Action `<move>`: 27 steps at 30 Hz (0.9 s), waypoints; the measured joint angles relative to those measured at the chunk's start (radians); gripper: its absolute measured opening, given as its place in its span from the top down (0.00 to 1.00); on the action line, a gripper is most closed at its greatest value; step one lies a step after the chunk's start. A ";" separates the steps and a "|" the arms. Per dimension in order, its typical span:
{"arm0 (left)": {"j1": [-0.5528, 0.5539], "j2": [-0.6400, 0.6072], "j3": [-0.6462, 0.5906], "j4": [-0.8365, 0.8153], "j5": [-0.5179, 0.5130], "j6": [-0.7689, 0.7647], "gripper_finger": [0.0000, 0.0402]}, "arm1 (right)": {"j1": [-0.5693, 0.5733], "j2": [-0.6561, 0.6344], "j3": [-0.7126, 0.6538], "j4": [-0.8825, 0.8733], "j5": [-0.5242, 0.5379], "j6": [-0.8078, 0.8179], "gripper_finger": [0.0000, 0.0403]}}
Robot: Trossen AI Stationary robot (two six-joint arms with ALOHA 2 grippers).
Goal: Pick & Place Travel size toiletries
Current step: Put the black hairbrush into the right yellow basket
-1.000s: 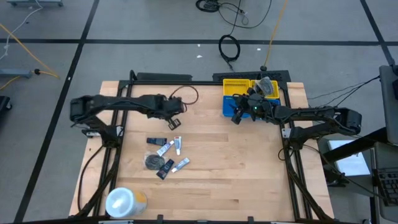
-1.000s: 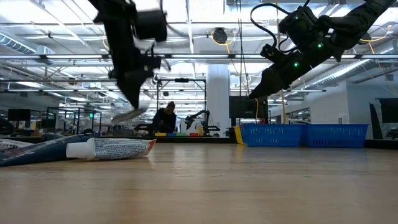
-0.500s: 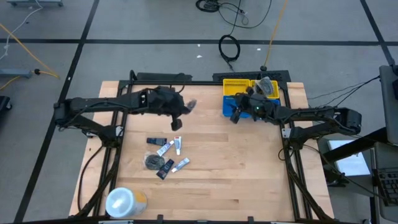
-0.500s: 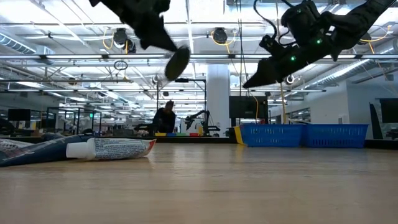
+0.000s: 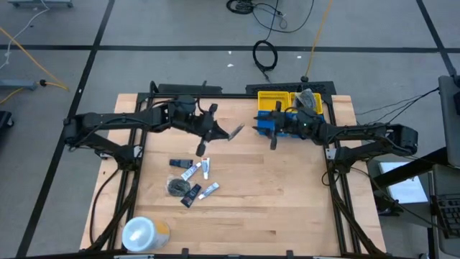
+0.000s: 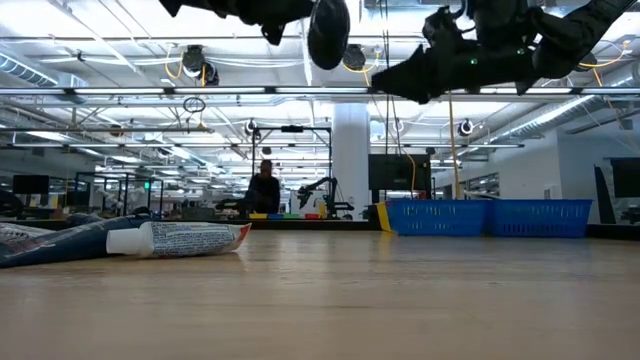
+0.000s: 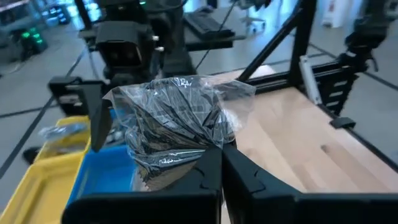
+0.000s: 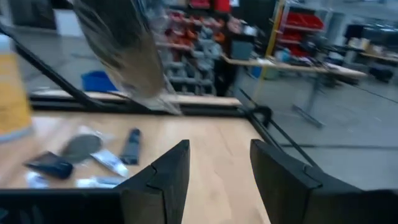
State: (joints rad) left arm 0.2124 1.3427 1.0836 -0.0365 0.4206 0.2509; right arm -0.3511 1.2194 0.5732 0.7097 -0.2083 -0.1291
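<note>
My left gripper [image 5: 223, 134] is shut on a dark grey round flat piece in a crinkled clear wrapper [image 5: 236, 132], high above the table's far middle. The same packet [image 6: 328, 30] shows at the top of the low view. My right gripper [image 5: 272, 137] is open, just right of the packet and in front of the blue bin [image 5: 267, 121]; its fingers [image 8: 163, 177] touch nothing. The other toiletries [image 5: 190, 180], several small tubes and a dark round piece, lie flat on the wood left of centre. My left gripper pinches the wrapped round piece between its two shut fingers [image 7: 208, 163], at the packet's edge [image 7: 198, 148] nearest the wrist. The packet is lifted clear of the table and sticks out beyond the fingertips toward the right arm.
A yellow bin [image 5: 286, 99] stands behind the blue bin at the table's far right; the yellow one holds something. A large white-and-yellow tub [image 5: 144, 232] stands near the table's near left corner. Bare wood stretches across the middle and the right half.
My left gripper has carried the packet up and toward the table's right, close to my right gripper, turning as it went. My right gripper has tipped from slanting downward to nearly level.
</note>
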 joint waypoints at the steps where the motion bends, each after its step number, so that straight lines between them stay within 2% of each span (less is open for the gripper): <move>1: 0.000 0.006 0.000 0.014 0.015 0.004 1.00 | 0.000 0.000 0.000 0.014 -0.022 0.009 0.60; 6: 0.000 0.059 0.000 0.104 0.062 0.017 1.00 | 0.009 0.000 0.000 0.079 -0.113 0.047 0.60; 21: 0.000 0.178 0.000 0.262 0.082 0.002 1.00 | 0.104 0.000 0.000 0.105 -0.109 0.005 0.61; 24: 0.000 0.179 0.000 0.267 0.082 0.001 1.00 | 0.109 0.000 0.000 0.103 -0.108 0.005 0.64; 27: 0.000 0.178 0.000 0.269 0.080 0.000 1.00 | 0.109 0.000 0.000 0.102 -0.109 0.005 0.72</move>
State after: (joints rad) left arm 0.2123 1.5211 1.0840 0.2329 0.5007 0.2512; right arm -0.2418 1.2198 0.5735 0.8114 -0.3174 -0.1246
